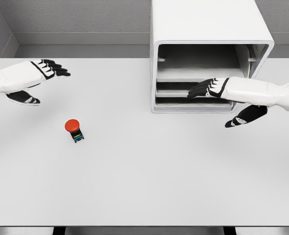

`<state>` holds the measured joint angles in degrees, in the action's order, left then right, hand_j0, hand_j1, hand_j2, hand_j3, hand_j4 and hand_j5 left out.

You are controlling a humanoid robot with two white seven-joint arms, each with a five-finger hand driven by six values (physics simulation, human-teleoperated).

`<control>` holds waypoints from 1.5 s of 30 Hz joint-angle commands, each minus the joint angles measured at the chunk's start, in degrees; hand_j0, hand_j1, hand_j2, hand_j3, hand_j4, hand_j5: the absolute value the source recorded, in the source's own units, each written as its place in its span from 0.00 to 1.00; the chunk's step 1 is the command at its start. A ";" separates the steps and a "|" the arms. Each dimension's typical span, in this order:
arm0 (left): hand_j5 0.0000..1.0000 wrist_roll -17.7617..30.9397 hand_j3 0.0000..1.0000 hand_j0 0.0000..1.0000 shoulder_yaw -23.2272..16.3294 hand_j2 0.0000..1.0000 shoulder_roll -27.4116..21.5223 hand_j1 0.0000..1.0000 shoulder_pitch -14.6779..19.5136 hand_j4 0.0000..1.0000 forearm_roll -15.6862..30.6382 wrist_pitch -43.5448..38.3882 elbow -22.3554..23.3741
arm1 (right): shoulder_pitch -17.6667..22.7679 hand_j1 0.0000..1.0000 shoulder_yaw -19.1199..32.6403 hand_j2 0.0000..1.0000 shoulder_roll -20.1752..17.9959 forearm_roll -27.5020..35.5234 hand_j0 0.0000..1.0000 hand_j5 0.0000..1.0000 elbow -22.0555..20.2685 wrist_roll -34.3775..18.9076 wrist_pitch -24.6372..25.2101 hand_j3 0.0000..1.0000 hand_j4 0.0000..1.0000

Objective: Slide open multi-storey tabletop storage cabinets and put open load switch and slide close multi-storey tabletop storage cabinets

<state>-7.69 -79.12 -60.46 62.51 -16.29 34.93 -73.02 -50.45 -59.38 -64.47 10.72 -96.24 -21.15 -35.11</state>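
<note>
- Head view shows our white cabinet (210, 54) standing at the back of the table (144, 186), right of the middle, its front facing us.
- Its upper compartment is a large open cavity, and we see nothing inside it.
- Below that we see two low drawer fronts stacked one above the other; whether either is pulled out, we cannot tell.
- Our right hand (208, 89) is stretched flat in front of those lower drawers, fingers straight and close together, holding nothing, with the thumb hanging low and apart.
- That hand covers part of the drawer fronts, so we cannot tell whether it touches them.
- Our switch (75, 129), with a red round cap and a dark body, lies on the table left of the middle, well apart from the cabinet.
- Our left hand (39, 73) hovers at the far left, fingers extended and relaxed, holding nothing.
- Both forearms are cut off by the picture's edges.
</note>
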 commanded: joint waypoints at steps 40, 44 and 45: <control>1.00 8.56 1.00 1.00 -24.07 1.00 0.78 1.00 12.73 1.00 15.33 0.07 -5.90 | -0.70 1.00 5.06 1.00 17.01 -9.40 1.00 1.00 19.07 -0.12 0.11 1.00 1.00; 1.00 8.65 1.00 1.00 -24.15 1.00 2.01 1.00 12.64 1.00 15.24 0.07 -7.05 | -0.61 1.00 5.59 1.00 17.01 -9.40 1.00 1.00 19.95 -0.29 0.11 1.00 1.00; 1.00 8.65 1.00 1.00 -24.15 1.00 2.10 1.00 12.64 1.00 15.15 0.07 -7.05 | -0.70 1.00 5.68 1.00 17.01 -9.49 1.00 1.00 20.04 -0.38 0.11 1.00 1.00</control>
<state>0.95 -103.37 -58.77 75.06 -1.25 35.01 -79.69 -51.15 -53.97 -47.49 0.88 -76.64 -21.49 -35.11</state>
